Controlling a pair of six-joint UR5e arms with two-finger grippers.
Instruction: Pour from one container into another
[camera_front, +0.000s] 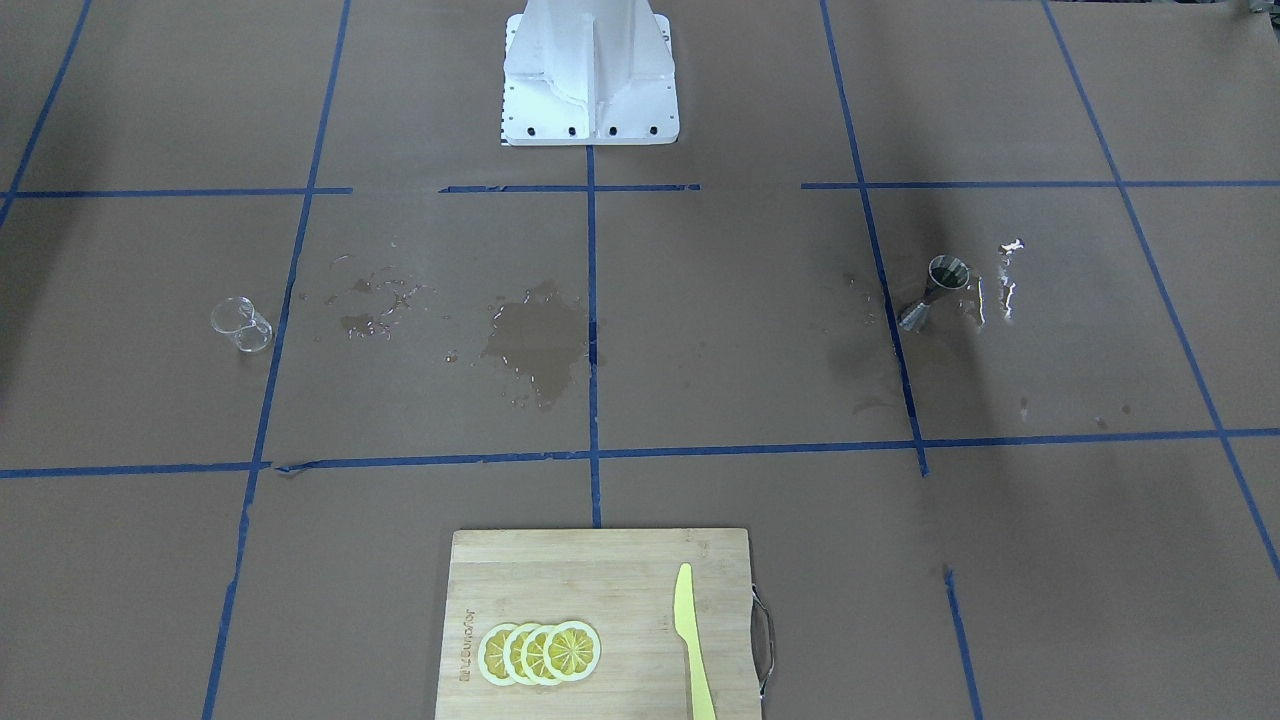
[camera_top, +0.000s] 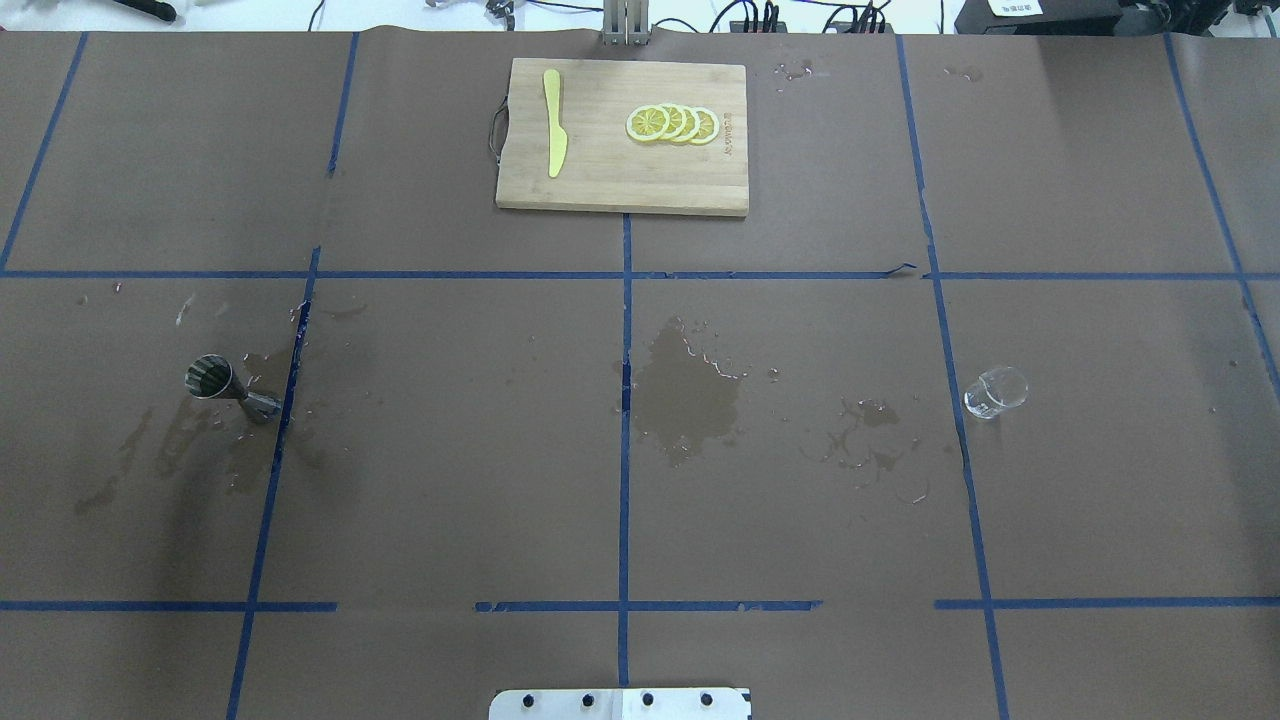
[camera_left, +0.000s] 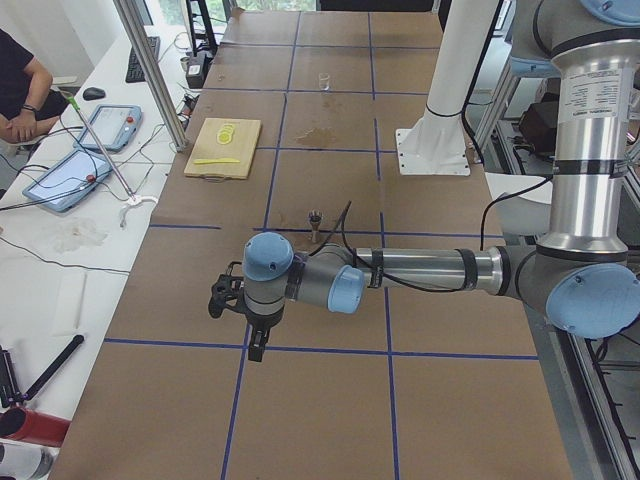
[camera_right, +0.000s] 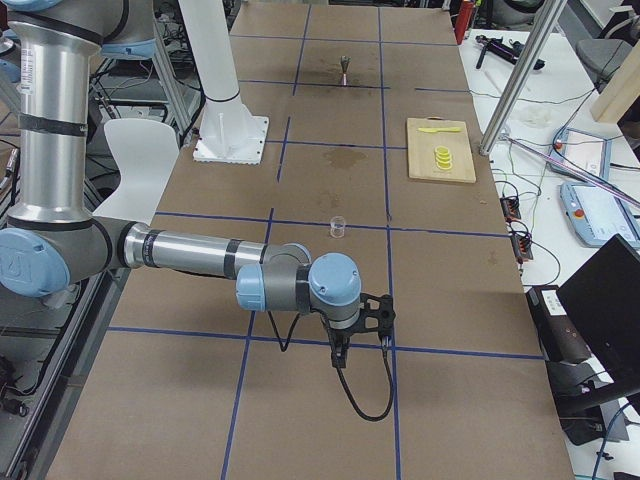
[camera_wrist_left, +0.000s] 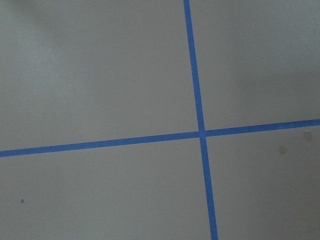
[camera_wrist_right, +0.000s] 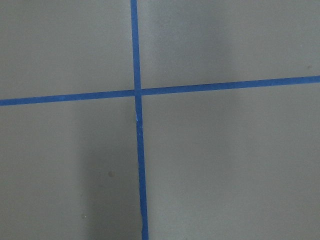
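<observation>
Right gripper (camera_right: 380, 320), glass beaker (camera_right: 338, 227) well apart

A small clear glass beaker (camera_top: 995, 392) stands upright on the right, at mid-depth. The silvery hourglass-shaped jigger (camera_top: 225, 384) stands upright well apart from it, on the left.

My bench (camera_top: 450, 480) covered in matt brown paper, blue tape lines (camera_top: 625, 500), dark wet patches (camera_top: 690, 400) glinting, clear smooth glass beaker (camera_top: 995, 391), silvery-grey metal jigger (camera_top: 228, 386), pale grained wooden board (camera_top: 610, 170), yellow plastic knife (camera_top: 554, 130)
</observation>
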